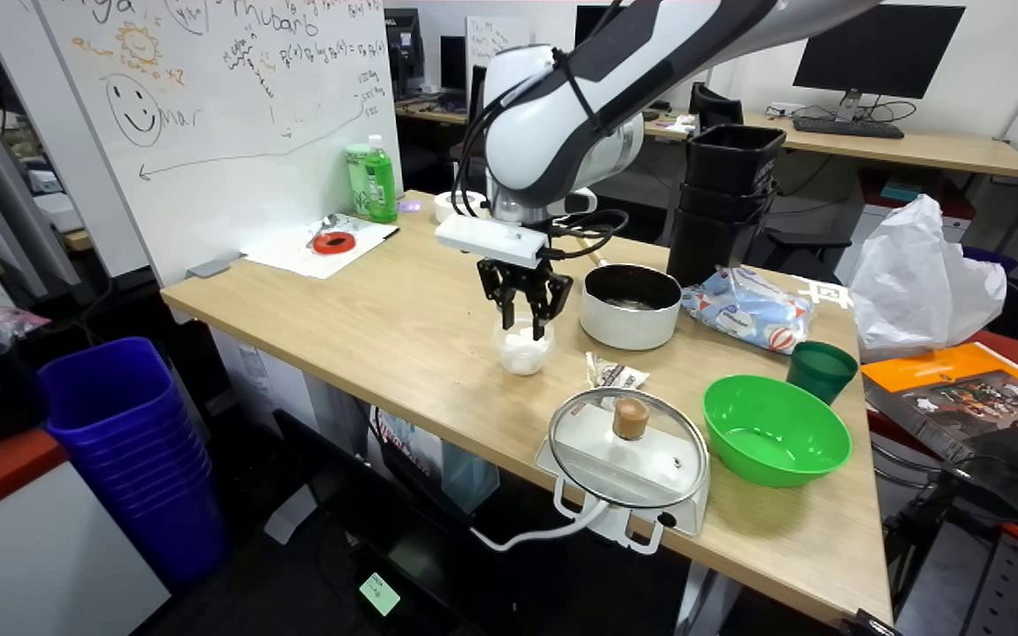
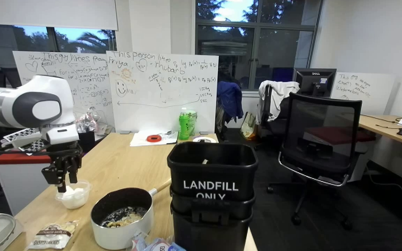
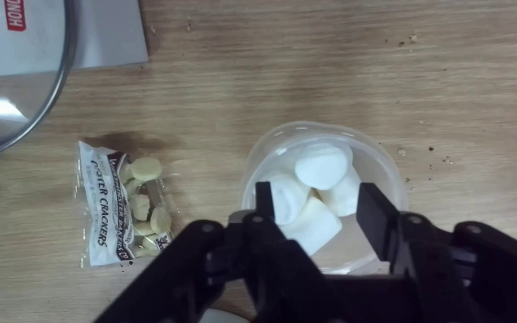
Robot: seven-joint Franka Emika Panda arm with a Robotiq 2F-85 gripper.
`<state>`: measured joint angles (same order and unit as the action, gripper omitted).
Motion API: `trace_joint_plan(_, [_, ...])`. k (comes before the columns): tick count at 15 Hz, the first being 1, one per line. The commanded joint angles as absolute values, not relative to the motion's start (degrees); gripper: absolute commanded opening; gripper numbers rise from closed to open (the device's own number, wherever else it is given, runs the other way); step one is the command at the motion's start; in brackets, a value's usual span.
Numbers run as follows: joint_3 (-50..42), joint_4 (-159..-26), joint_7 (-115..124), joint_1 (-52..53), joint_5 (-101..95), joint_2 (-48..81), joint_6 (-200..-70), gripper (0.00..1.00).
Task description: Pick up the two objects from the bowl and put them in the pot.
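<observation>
Clearly, the gripper (image 3: pixel 316 202) is spread over the bowl (image 3: pixel 384 172) near the pot (image 1: pixel 626 327), so its wide-set fingers (image 3: pixel 377 220) could catch and tip the bowl, or lift extras because at least 4 marshmallows (image 3: pixel 322 166) crowd inside.

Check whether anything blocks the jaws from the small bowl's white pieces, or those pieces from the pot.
Nothing visible stands between the open jaws and the white pieces. Toward the uncovered pot, only its wall and the rim of the small bowl intervene; the cracker packet lies off that path.
</observation>
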<state>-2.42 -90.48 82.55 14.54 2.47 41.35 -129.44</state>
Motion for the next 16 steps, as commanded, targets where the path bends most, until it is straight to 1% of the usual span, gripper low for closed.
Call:
trace_joint_plan(1, [-2.7,-88.2,83.6,14.6,1.8,42.5,-126.7,0.54])
trace_joint_plan(2, [-2.8,-88.0,83.6,14.6,1.8,42.6,-126.5,0.57])
trace_joint_plan(7, [-2.8,-87.1,83.8,14.6,1.8,43.2,-125.5,0.54])
trace_joint_plan(8, [-2.8,-86.7,83.9,14.6,1.8,43.5,-125.3,0.55])
trace_joint_plan(9, [-2.8,-86.3,83.9,14.5,1.9,43.8,-125.1,0.53])
trace_joint_plan(13, [-2.9,-84.8,84.1,14.3,2.1,44.9,-124.5,0.55])
trace_joint_plan(16, [-3.1,-84.1,84.4,14.4,1.8,45.5,-123.5,0.54])
